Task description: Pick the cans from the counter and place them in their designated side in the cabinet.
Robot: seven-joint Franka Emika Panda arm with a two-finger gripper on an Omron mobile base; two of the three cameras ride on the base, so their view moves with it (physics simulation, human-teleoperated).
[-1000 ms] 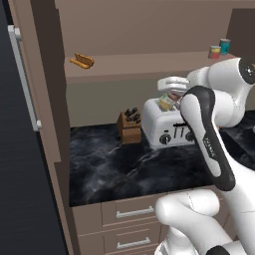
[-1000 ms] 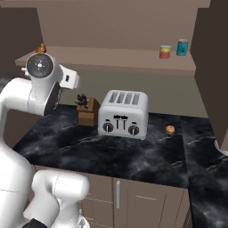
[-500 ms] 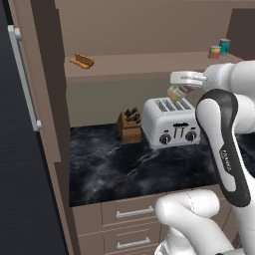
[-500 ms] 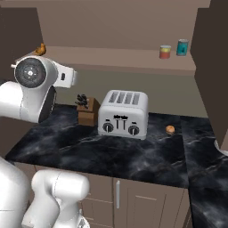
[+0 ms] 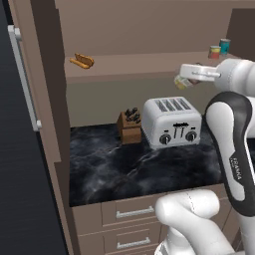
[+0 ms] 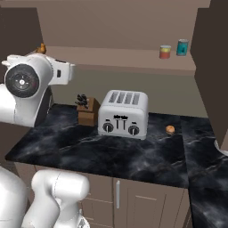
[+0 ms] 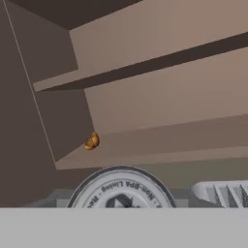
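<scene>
My gripper (image 5: 186,78) is shut on the cream-yellow can (image 5: 181,82) and holds it in the air just in front of the cabinet's shelf board (image 5: 134,65), above the toaster. In the hand view, the can's silver lid (image 7: 121,190) sits right below the camera, facing it. A shorter red-orange can (image 5: 214,52) (image 6: 165,52) stands at the shelf's right end beside a teal-blue can (image 5: 225,46) (image 6: 182,47). The black marble counter (image 5: 114,167) (image 6: 89,151) lies below.
A silver toaster (image 5: 172,121) (image 6: 123,114) and a wooden knife block (image 5: 129,126) (image 6: 87,111) stand on the counter, with a small orange ball (image 6: 170,129) to the right. A brown pastry (image 5: 82,61) (image 7: 92,141) lies at the shelf's left end. The tall cabinet side (image 5: 50,99) rises on the left.
The gripper has lifted the cream-yellow can from toaster height up to the shelf's level, and the arm has swung to the right. The jaws have stayed shut on the can.
</scene>
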